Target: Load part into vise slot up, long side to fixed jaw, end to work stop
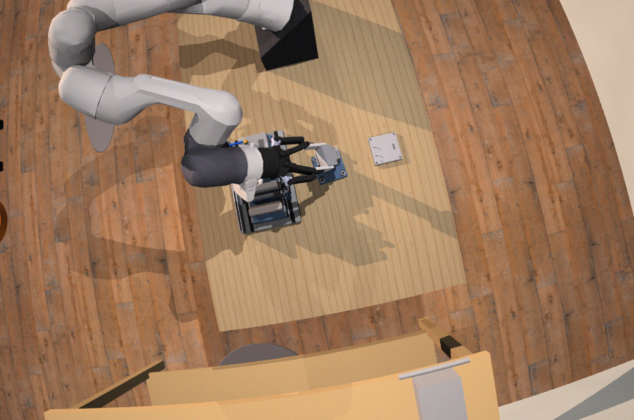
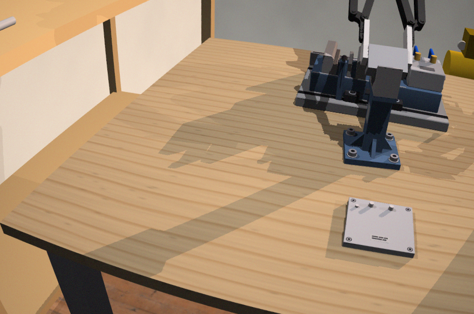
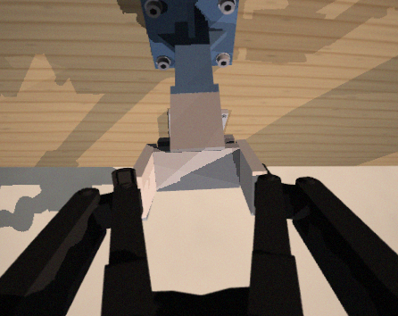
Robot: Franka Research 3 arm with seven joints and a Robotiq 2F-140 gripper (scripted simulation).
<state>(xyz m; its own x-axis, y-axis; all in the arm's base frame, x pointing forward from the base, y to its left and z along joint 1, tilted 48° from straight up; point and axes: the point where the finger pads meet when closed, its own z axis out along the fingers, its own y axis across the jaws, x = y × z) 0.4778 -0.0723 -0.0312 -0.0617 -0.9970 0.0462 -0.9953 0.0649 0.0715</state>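
Flat pale fingers (image 1: pixel 324 167) (image 2: pixel 366 40) are clamped on the grey rectangular block (image 1: pixel 328 155) (image 2: pixel 387 57) (image 3: pixel 203 171); can't see any slot, and the white-and-dark arm (image 1: pixel 214 167) covers some blue-grey vise (image 1: pixel 297 216) (image 2: pixel 423 95) up top.
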